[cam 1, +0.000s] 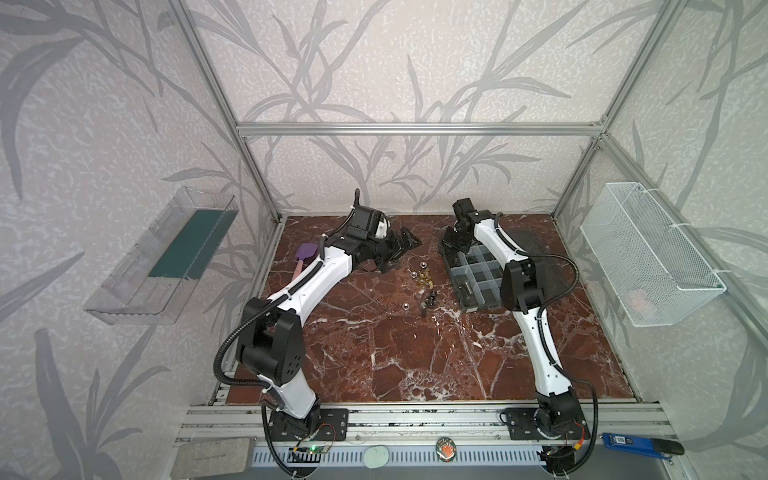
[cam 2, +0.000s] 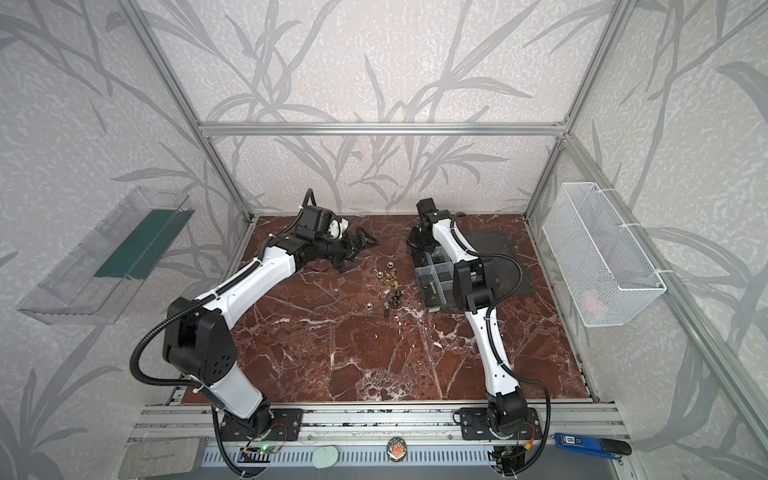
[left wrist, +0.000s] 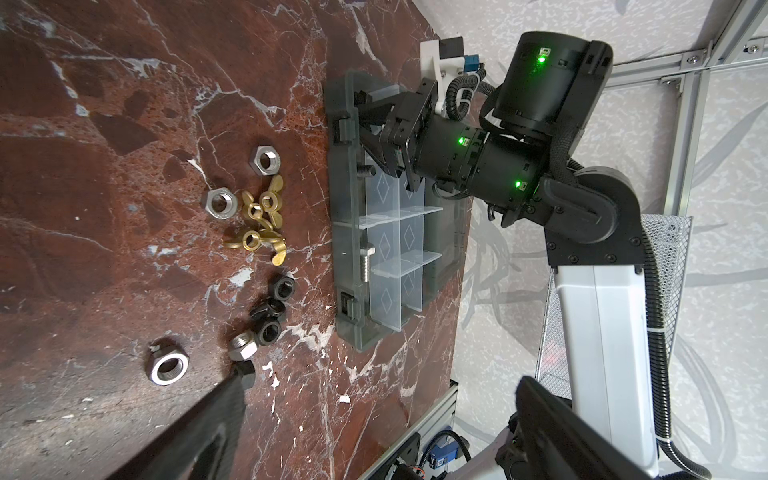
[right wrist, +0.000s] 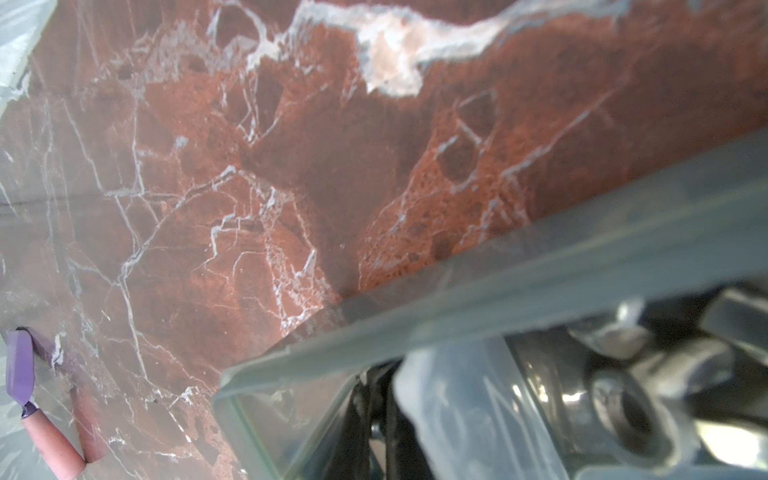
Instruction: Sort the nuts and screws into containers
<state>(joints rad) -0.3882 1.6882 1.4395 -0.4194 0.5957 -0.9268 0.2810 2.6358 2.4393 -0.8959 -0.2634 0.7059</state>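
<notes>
Reaching into the end compartment of the organizer box [left wrist: 345,232], the right hand [left wrist: 370,133] has its jaws closed; whether it grips anything cannot be told. Just beside it, a short black screw [left wrist: 365,169] lies crosswise to the box. A silver screw [left wrist: 365,264] lies against the wall facing the loose parts, long axis parallel to that wall, head toward the right hand. Silver, brass and black nuts [left wrist: 255,164] lie on the worktop [cam 1: 415,365] beside the box. The left hand [cam 1: 401,254] hovers near them, jaws wide apart.
</notes>
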